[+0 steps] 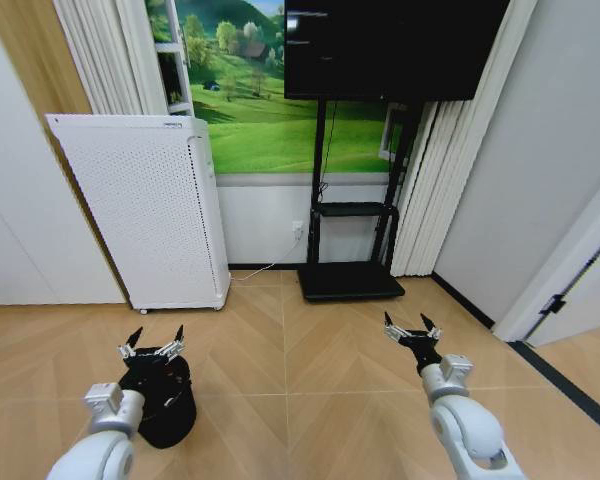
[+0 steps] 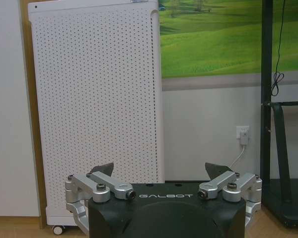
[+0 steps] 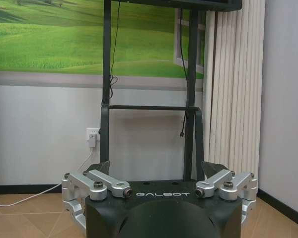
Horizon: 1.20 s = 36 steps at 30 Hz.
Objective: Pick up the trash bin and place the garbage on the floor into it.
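Left gripper (image 1: 153,343) spread wide, empty, hanging right over the trash bin (image 1: 168,405) on the floor (image 1: 300,370); right gripper (image 1: 412,327) equally wide and empty, well apart. Beyond, white perforated appliance (image 1: 145,210), then TV stand (image 1: 350,270)

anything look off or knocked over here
Nothing stands out. The bin sits on the floor under the left claw, though whether it is upright is hard to tell. The white appliance and TV stand stand straight by the wall. Both claws, right, are open and hold nothing.
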Tool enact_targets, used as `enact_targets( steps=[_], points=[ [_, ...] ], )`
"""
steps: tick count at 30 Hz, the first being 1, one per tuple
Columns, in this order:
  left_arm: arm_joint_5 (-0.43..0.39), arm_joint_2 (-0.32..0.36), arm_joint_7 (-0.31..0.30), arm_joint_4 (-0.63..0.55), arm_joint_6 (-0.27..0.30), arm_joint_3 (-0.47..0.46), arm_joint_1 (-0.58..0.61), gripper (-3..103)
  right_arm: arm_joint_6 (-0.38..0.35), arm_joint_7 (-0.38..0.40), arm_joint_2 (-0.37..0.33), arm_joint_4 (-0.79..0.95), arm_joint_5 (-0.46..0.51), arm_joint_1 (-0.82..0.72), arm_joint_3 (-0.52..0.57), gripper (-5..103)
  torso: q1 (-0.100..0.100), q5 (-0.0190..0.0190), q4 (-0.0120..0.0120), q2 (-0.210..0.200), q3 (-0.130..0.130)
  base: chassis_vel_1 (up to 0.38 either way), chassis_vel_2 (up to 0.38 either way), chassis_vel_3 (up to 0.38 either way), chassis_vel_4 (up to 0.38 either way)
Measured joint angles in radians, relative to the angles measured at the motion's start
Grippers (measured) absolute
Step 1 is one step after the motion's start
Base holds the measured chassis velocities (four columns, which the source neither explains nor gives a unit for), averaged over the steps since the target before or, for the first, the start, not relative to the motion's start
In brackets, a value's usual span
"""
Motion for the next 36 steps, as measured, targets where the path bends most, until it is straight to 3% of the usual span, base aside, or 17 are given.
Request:
enact_targets(
  steps=[17,36],
  points=[
    [-0.018,0.012,-0.006,-0.019,0.014,-0.016,0.003,100,-0.026,-0.004,-0.025,0.045,0.038,-0.008,-0.01,100,0.011,-0.0001,0.0,0.077,0.066,0.0,0.0,0.0,0.0],
    [-0.028,0.015,-0.005,-0.023,0.027,-0.022,0.003,100,-0.049,0.006,-0.026,0.042,0.059,-0.003,0.005,100,0.029,0.0,0.0,0.152,0.122,0.0,0.0,0.0,0.0]
  ],
)
